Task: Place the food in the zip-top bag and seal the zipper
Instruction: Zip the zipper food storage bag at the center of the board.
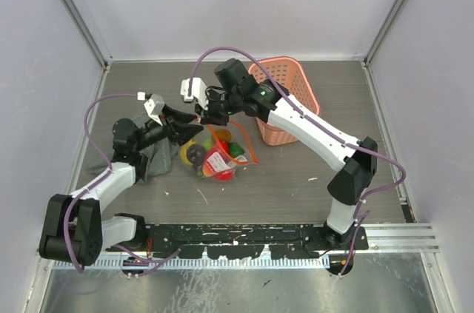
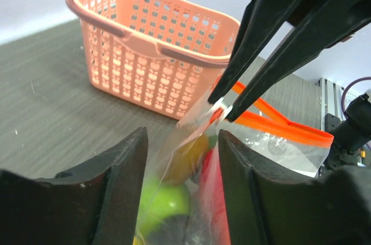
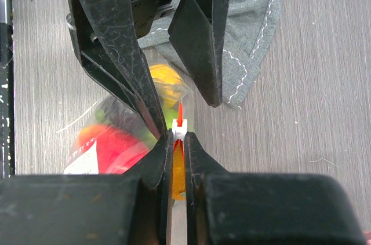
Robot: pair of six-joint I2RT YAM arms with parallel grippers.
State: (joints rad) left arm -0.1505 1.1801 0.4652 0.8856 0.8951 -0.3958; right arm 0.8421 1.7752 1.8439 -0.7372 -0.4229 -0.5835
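Right wrist: our right claw [image 3: 178, 139] pinches the white tab [image 3: 179, 131] of the zipper [image 3: 178, 175].
Left claw [image 2: 181, 141]: wide, around that zipper end.

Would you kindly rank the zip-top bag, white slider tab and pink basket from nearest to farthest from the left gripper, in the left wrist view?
1. zip-top bag: between the fingers of the left gripper.
2. white slider tab: just beyond, pinched by the right gripper.
3. pink basket: farthest, upper left background.

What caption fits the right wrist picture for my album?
Right gripper pinches the white slider tab on the zipper; left gripper open around the zip-top bag's edge.
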